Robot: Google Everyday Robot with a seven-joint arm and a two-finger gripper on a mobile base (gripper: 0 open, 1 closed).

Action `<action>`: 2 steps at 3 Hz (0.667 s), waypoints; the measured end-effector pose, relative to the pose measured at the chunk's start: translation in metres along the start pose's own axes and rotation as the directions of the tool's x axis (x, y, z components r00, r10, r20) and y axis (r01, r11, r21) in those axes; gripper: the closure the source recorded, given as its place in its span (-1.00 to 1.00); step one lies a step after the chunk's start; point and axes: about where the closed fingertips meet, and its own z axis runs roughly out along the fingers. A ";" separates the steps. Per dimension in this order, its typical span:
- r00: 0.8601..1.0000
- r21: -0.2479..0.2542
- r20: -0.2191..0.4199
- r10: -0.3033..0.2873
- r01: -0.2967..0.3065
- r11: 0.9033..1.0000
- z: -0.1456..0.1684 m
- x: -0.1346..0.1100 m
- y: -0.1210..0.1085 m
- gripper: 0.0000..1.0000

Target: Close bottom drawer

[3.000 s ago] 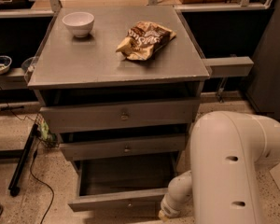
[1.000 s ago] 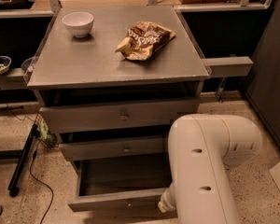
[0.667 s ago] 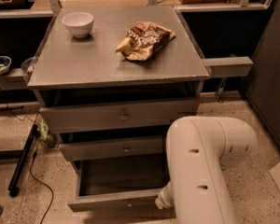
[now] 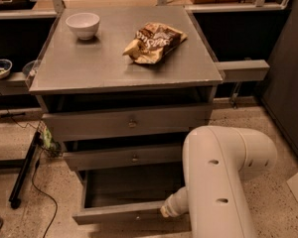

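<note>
You see the bottom drawer [image 4: 119,213] with a grey front and a dark inside. The gripper [image 4: 168,210], cream-white like its arm [image 4: 221,182], is at the right end of that front. The bench [image 4: 89,68] is grey, the bowl [image 4: 83,25] white, the bag [image 4: 154,42] brown and yellow, and the floor [image 4: 285,185] speckled beige.

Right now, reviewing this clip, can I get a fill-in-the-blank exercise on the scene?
1. The bottom drawer stands ____, not closed.
2. On the cabinet top, the white bowl sits to the ____ of the chip bag.
3. The gripper is at the ____ end of the bottom drawer's front panel.
Missing words: open; left; right.
</note>
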 end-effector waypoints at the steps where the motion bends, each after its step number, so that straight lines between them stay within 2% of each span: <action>1: 1.000 0.002 -0.008 0.001 -0.001 1.000 0.001 0.003 0.000 1.00; 2: 1.000 0.004 -0.015 0.003 -0.003 1.000 0.000 0.005 0.000 1.00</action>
